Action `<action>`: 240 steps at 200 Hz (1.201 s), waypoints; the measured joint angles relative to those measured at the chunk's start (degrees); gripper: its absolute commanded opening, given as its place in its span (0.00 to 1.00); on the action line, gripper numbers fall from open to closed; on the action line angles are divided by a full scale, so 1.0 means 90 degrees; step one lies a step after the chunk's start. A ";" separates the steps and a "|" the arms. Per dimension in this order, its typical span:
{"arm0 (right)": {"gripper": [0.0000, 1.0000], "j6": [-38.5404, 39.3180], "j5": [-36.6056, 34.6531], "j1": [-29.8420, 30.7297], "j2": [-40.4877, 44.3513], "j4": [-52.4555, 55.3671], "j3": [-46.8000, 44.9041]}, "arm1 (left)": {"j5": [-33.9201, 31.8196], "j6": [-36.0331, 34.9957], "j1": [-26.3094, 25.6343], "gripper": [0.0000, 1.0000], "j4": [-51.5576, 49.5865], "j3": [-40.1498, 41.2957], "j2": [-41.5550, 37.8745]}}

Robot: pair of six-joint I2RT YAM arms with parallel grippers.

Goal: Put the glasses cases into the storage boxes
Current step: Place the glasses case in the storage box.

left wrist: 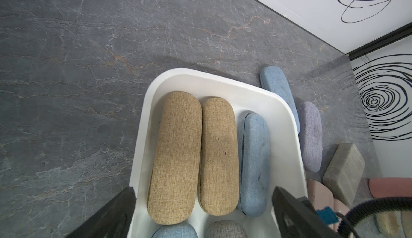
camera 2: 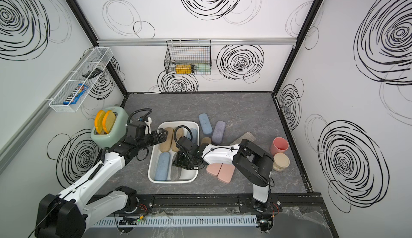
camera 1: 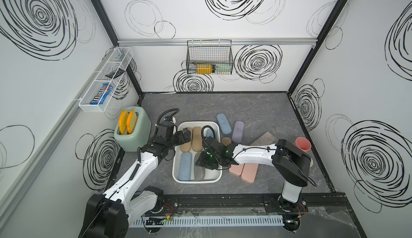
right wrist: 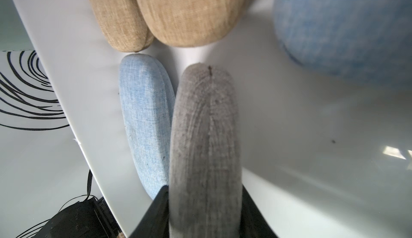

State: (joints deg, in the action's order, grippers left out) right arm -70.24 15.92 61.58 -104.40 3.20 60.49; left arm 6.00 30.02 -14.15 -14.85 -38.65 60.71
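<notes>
The white storage box [camera 1: 176, 165] [camera 2: 152, 165] holds two tan glasses cases [camera 1: 197, 138] [left wrist: 176, 156], a blue one [camera 1: 184, 166] and another blue one [left wrist: 253, 163]. My right gripper [camera 1: 204, 161] [right wrist: 205, 214] is shut on a grey case [right wrist: 205, 136] [camera 2: 176, 173] that sits low in the box beside the blue one. My left gripper [camera 1: 187, 135] [left wrist: 204, 190] hangs open over the tan pair, holding nothing. On the table to the right of the box lie a blue [camera 1: 223, 124], a lilac [camera 1: 237, 132], a short tan [camera 1: 226, 141], a grey-beige [camera 1: 263, 139] and two pink cases [camera 1: 243, 171].
A green toaster [camera 1: 131, 129] stands left of the box, close to my left arm. A pink cup [camera 1: 302, 144] and a beige jar [camera 2: 281, 162] sit at the right, behind my right arm. A wire basket [camera 1: 209, 57] and a white mesh shelf [camera 1: 104, 80] hang on the walls.
</notes>
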 measured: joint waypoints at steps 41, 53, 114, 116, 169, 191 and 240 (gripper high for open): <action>0.61 0.0097 -0.0051 0.0000 -0.0036 0.0138 0.0095 | 0.0000 0.0002 -0.0007 1.00 0.0000 0.0000 0.0000; 0.66 0.0158 -0.0124 0.0000 -0.0066 0.0340 0.0233 | 0.0000 0.0002 -0.0007 1.00 0.0000 0.0000 0.0000; 0.71 0.0561 -0.0782 0.0138 -0.0168 0.1484 0.0894 | 0.0000 0.0002 -0.0012 1.00 0.0000 0.0000 0.0000; 0.71 0.0576 -0.0804 0.0146 -0.0168 0.1518 0.0911 | 0.0000 0.0002 -0.0012 1.00 0.0000 0.0000 0.0000; 0.71 0.0784 -0.1200 0.0447 -0.0250 0.2108 0.1234 | 0.0000 0.0002 -0.0012 1.00 0.0000 0.0000 0.0000; 0.71 0.0818 -0.1195 0.0474 -0.0330 0.2125 0.1236 | 0.0000 0.0002 -0.0012 0.99 0.0000 0.0000 0.0000; 0.70 0.0860 -0.1178 0.0474 -0.0457 0.2140 0.1399 | 0.0000 0.0002 -0.0012 0.99 0.0000 0.0000 0.0000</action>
State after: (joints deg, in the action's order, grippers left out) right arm -62.50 5.32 65.84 -108.51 22.46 73.08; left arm 6.00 30.04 -14.26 -14.85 -38.65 60.71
